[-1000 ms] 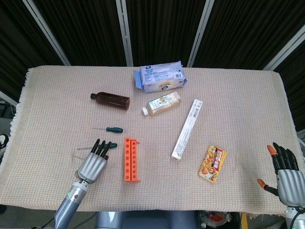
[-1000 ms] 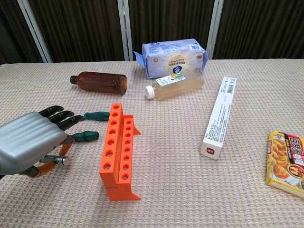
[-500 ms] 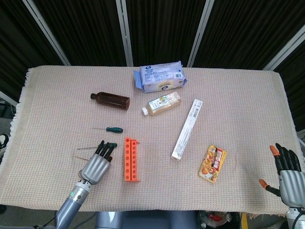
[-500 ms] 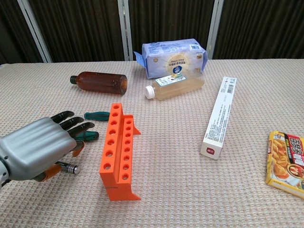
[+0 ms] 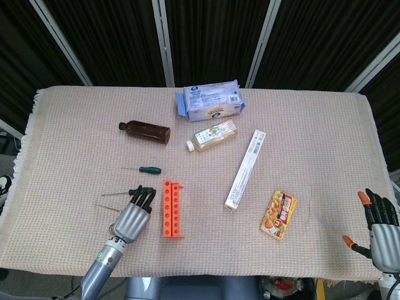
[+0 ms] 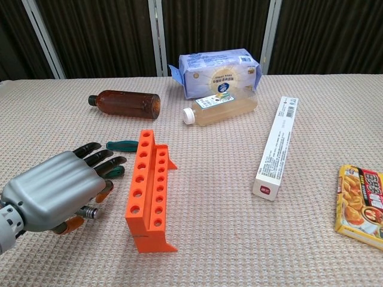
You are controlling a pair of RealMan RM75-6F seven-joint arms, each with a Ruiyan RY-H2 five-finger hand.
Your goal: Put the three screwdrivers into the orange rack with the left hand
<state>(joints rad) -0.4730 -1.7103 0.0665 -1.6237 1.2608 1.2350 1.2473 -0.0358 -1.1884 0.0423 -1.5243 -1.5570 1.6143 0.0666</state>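
- Our left robot hand (image 6: 57,190) lies palm-down just left of the orange rack (image 6: 148,190), its fingers stretched over a green-handled screwdriver (image 6: 114,172) — placed, we judge, to close on the metal-ended tool beneath the palm and lift it toward the rack's holes.
- We cannot tell whether that hand grips anything yet; a metal tip (image 6: 88,211) pokes out beneath the palm, and the palm hides what the thumb is doing.
- A second green screwdriver (image 5: 142,169) rests further back on the woven surface (image 5: 75,131), apart from the hand. A thin shaft (image 5: 112,194) shows left of the fingers in the head view — whose it is we cannot say.
- The rack stands upright with its holes free, so none of the three is stowed yet.
- Our right robot hand (image 5: 377,223) hangs at the near right edge, fingers apart and holding nothing — kept clear, since the task belongs to the left.
- The brown bottle (image 5: 146,132), the clear bottle (image 5: 212,137), the blue pack (image 5: 209,100), the long white box (image 5: 245,169) and the yellow snack pack (image 5: 279,214) lie well away from the rack.
- Compared with a second ago, the left hand has slid right toward the rack and now covers more of the nearer handle; the right hand has barely moved. The rack and the loose things have not moved.
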